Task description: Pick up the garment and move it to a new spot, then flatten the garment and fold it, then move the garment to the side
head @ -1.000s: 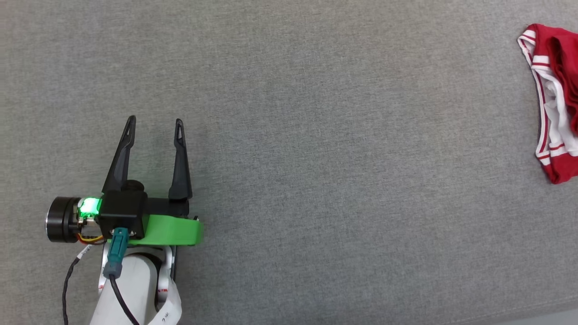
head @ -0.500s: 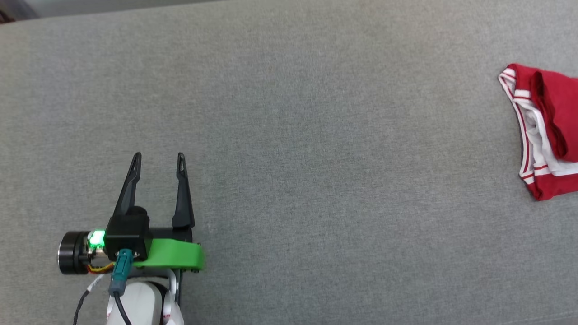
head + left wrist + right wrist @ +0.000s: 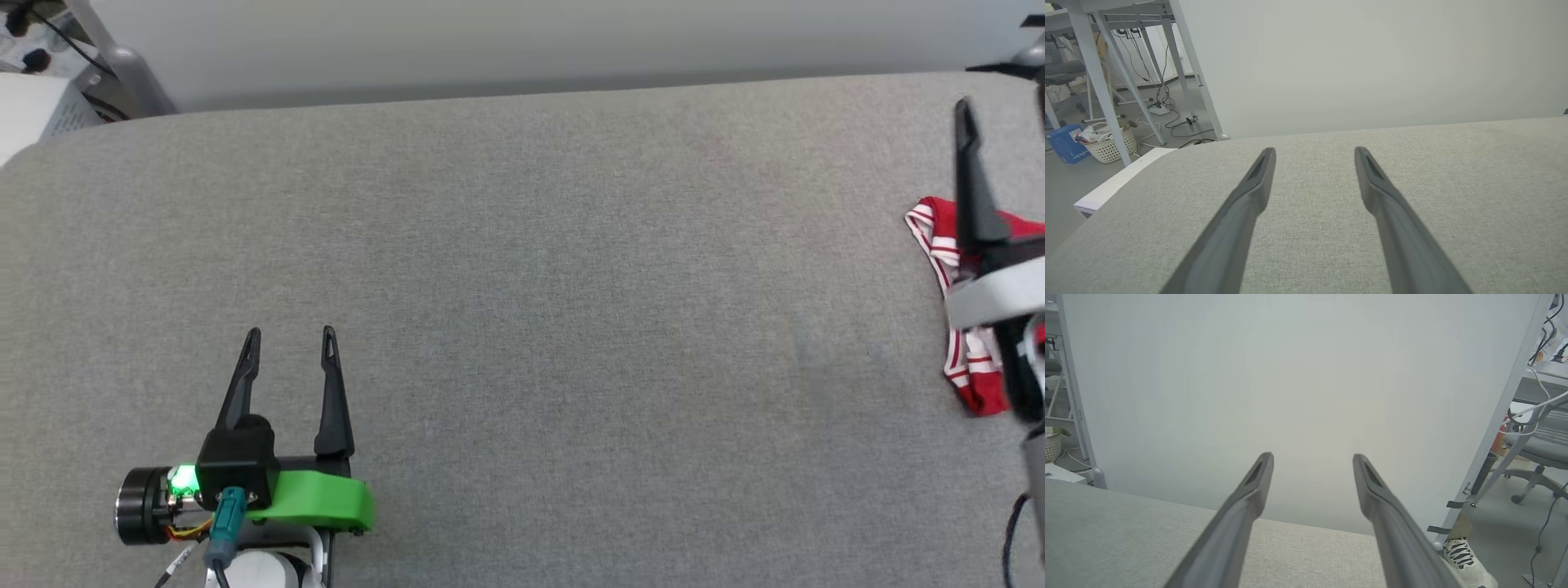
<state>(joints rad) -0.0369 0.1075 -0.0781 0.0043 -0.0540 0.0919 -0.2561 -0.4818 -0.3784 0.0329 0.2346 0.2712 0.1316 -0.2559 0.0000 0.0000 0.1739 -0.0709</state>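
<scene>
Your right hand [image 3: 1312, 456] had just let go. Its two fingers stood wide apart with nothing between them, pointing past the far edge of the counter [image 3: 571, 286] toward the pale wall. A second earlier that hand was outside the head view. At this moment one dark finger [image 3: 971, 180] and the grey wrist behind it hung above the shirt [image 3: 976, 388] without touching it, as far as the picture shows.

The shirt lay as a folded red-and-white bundle on the counter at the far right, partly hidden behind that wrist. A second before, it had looked much the same. Its shift down the picture was the camera's doing: your head had tipped up, so the counter's far edge and the wall came into sight.

Your left hand [image 3: 291, 332] had risen and shifted a little, its fingers spread and empty at the lower left, well apart from the shirt.

With the bundle set down at the side and both hands free, I'd judge the last step done.
</scene>
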